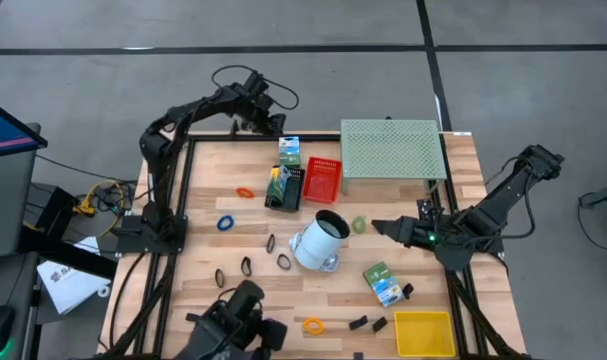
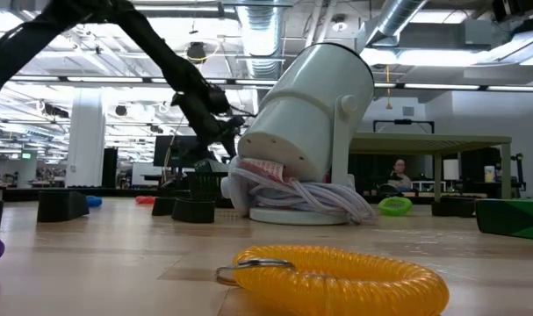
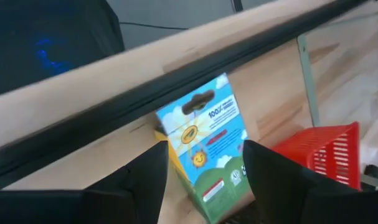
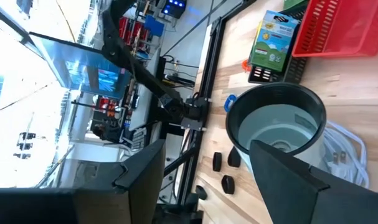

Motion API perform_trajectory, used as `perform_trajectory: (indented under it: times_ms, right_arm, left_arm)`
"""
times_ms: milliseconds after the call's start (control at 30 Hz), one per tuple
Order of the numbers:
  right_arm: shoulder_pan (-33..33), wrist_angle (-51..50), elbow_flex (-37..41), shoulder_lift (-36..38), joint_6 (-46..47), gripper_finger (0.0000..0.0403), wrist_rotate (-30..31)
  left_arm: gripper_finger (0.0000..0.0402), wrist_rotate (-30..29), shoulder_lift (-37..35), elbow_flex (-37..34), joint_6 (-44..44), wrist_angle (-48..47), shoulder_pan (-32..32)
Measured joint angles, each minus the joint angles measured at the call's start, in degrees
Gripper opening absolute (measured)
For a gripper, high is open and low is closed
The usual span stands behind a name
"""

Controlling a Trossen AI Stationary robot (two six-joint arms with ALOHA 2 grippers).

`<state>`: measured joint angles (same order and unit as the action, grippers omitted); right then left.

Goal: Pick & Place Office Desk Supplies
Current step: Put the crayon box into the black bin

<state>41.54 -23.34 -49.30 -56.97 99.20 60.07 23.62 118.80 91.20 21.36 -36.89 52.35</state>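
Crayon box (image 3: 206, 158): stood at the table's far edge, just beside the red basket (image 1: 322, 178), seen between the left gripper's spread fingers.
Left gripper (image 1: 273, 122): hovered over the far edge near that box, fingers apart, holding nothing.
Right gripper (image 1: 381, 227): reached in from the right side, fingers wide apart and empty, pointed at the white lamp-like device tilted mid-table.
Second crayon box (image 1: 382, 283): lay flat near the yellow tray (image 1: 424, 333).
Black loops (image 1: 246, 267): scattered left of the white device.
Orange ring (image 1: 313, 325): lay at the near edge.
Blue ring (image 1: 225, 223): lay on the left half.
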Motion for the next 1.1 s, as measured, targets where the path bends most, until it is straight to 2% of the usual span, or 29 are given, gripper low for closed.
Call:
perform_trajectory:
  times_ms: [233,1100]
  right_arm:
    - [0.0,0.1,0.0,0.0,-0.2,0.0230,0.0]
    - [1.6,1.1,0.0,0.0,-0.4,0.0230,0.0]
  left_arm:
    - [0.0188,-0.6,3.6,0.0,0.0,1.7,-0.5]
    - [0.0185,-3.0,6.7,0.0,0.5,5.5,-1.0]
